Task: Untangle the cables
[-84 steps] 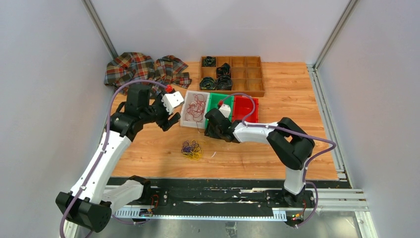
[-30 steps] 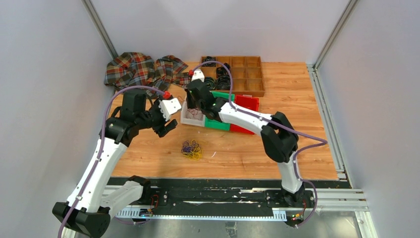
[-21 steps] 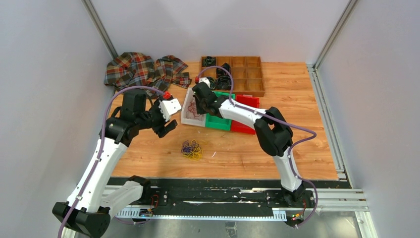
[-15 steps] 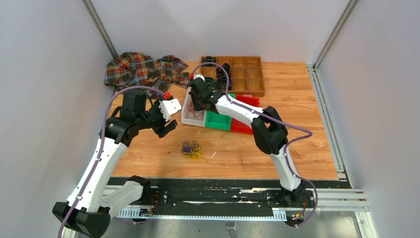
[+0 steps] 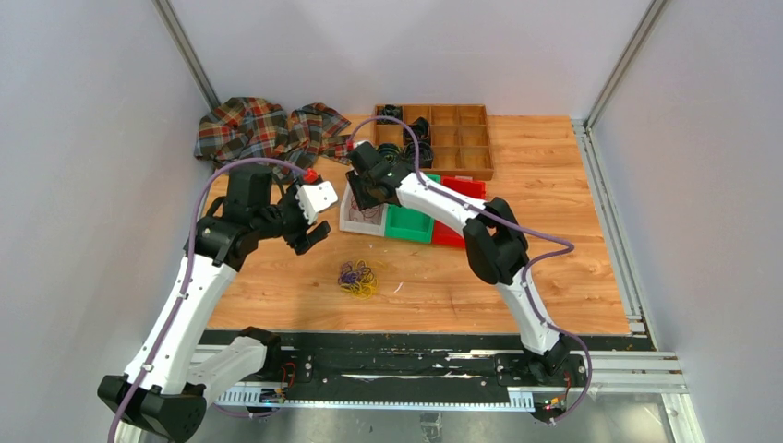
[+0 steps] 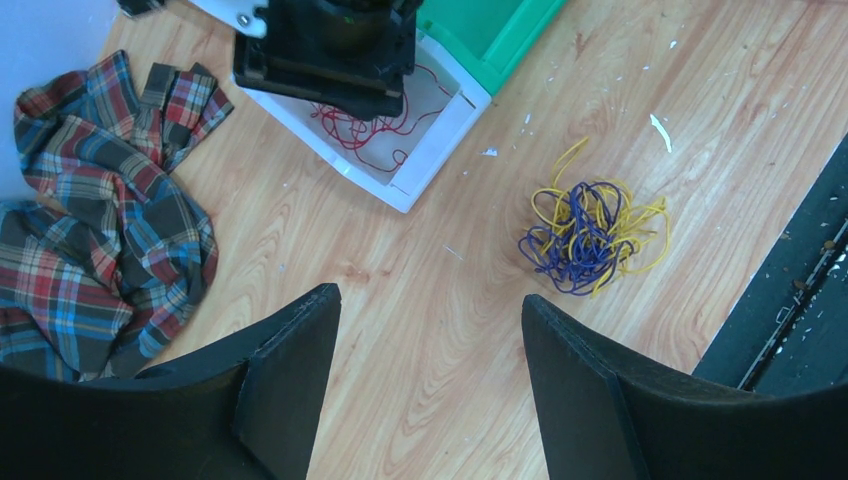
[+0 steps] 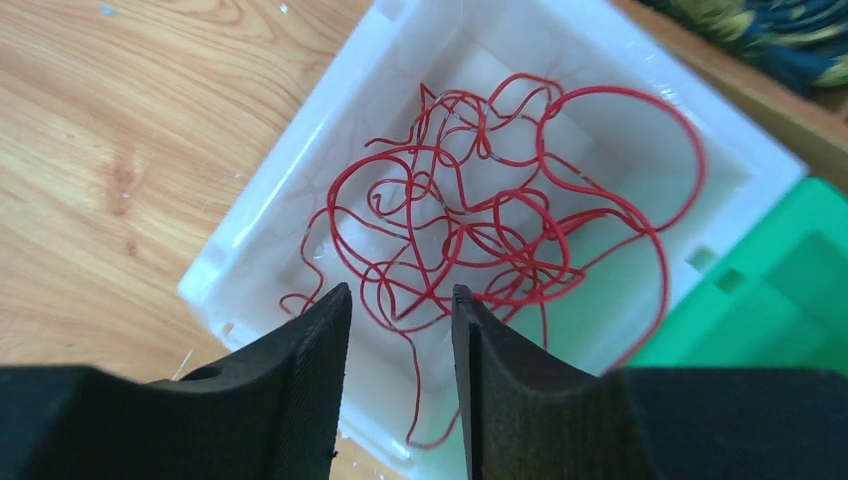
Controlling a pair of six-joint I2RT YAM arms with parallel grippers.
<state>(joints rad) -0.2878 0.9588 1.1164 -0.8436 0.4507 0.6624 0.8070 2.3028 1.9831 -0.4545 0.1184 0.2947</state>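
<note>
1. Widest first: the tabletop (image 5: 554,268), with a plaid cloth (image 5: 263,129) bunched at 10 o'clock and a wooden divider tray (image 5: 462,138) at 1 o'clock. Both are parked close to the work.
2. In the middle there's a row of bins, a white bin (image 7: 300,200), then a green bin (image 5: 406,224), then a red bin (image 5: 450,235). I'd judge that's one bin per cable colour.
3. The right claw (image 7: 400,292) hangs directly over the white bin. Its jaws are parted by a narrow gap with nothing pinched between them. That looks like a drop, with the load left below.
4. The left claw (image 6: 430,300) hovers at 9 o'clock of the bins, spread wide and empty. It seems to be waiting its turn, out of the other arm's way.
5. The red cables (image 7: 470,240) lie loosely looped inside the white bin, sorted out of the mess.
6. The purple-blue and yellow cables (image 6: 590,235) are knotted together on bare wood at 6 o'clock of the bins, and nothing is touching them.
7. Against a few seconds back, the right arm has swung from the near side of the green bin up over the white one, stretching toward 11 o'clock. The left arm has barely budged, and the tangle hasn't moved.
</note>
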